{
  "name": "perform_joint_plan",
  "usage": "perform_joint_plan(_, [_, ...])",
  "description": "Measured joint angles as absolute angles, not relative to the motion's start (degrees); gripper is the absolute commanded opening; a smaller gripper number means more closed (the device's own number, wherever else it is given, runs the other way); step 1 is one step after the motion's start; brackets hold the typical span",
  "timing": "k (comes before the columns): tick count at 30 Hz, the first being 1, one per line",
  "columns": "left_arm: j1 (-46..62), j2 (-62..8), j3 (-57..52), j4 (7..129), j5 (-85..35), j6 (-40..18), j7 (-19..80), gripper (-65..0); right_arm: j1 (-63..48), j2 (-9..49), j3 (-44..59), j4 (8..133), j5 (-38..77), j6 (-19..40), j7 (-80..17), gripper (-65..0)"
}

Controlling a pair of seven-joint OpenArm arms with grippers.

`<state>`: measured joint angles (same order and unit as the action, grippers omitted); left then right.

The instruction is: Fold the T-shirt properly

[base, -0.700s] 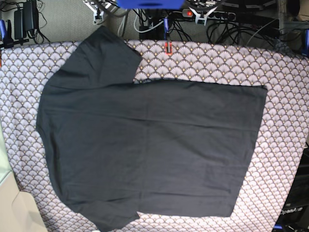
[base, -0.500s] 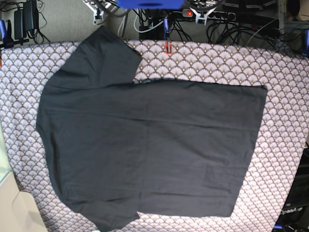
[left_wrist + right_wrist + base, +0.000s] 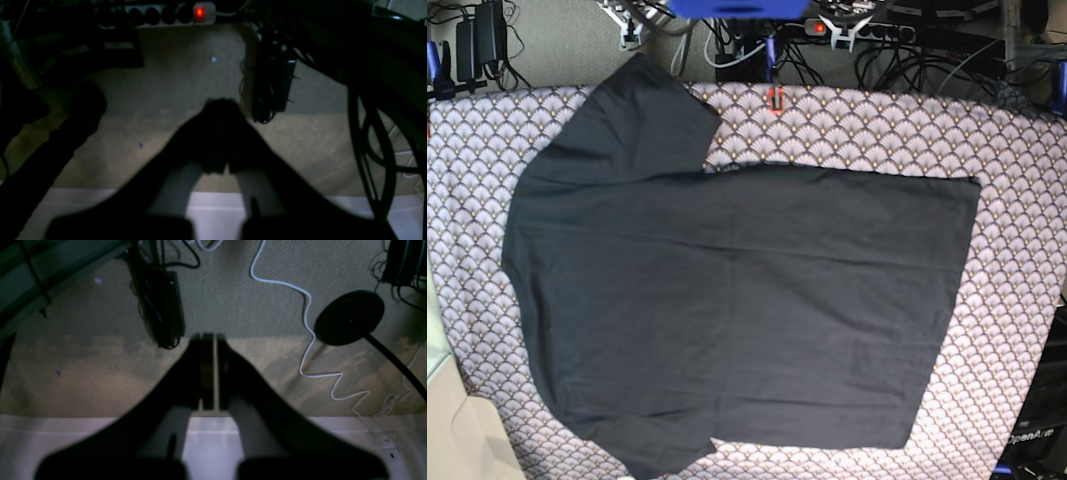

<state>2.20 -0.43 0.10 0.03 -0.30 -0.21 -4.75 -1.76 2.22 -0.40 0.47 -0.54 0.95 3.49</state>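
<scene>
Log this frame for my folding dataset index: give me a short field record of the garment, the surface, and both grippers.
garment: black T-shirt, spread flat, unfolded, sleeves toward the base view's left
surface: scallop-patterned tablecloth under the shirt
left gripper: shut, holding nothing, above the floor, away from the shirt
right gripper: shut, holding nothing, also off the shirt
fold progress: not started

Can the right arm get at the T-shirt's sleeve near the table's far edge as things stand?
Probably yes: the T-shirt lies flat and uncovered on the tablecloth, nothing on it. The right gripper is shut, parked off the table.
</scene>
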Motion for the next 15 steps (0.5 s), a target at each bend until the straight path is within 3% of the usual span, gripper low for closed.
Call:
perform_joint_plan(6, [2.2,-0.3,0.1,0.0,-0.3,-0.2,-5.0,-65.0,-1.8,2.2,-0.4,0.5,-0.5,1.0,4.4,-65.0])
perform_joint_plan(15, [6.5,-0.3,0.1,0.4,-0.3,-0.4,-10.9,-65.0,-7.5,4.7,-0.4,0.5,-0.5,0.6,18.7,-65.0])
